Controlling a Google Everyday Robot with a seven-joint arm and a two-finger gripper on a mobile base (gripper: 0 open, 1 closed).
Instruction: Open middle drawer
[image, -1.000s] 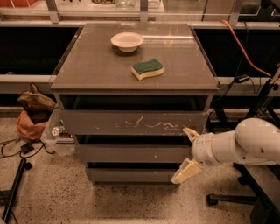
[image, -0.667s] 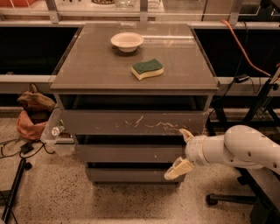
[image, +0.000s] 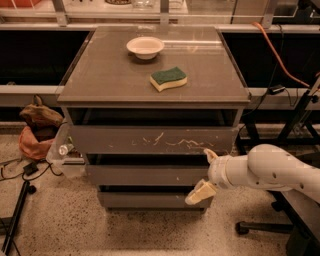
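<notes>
Sideways, spread jaws apparently straddle the middle drawer (image: 145, 175).

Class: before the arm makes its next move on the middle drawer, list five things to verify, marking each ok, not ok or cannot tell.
1. Gripper at the right end of the middle drawer: ok.
2. Fingers open, one above and one below the front: ok.
3. Fingers touching the front: cannot tell.
4. Drawer pulled out: not ok, looks shut.
5. Bowl and sponge resting on the cabinet top, back from its front edge: ok.
</notes>
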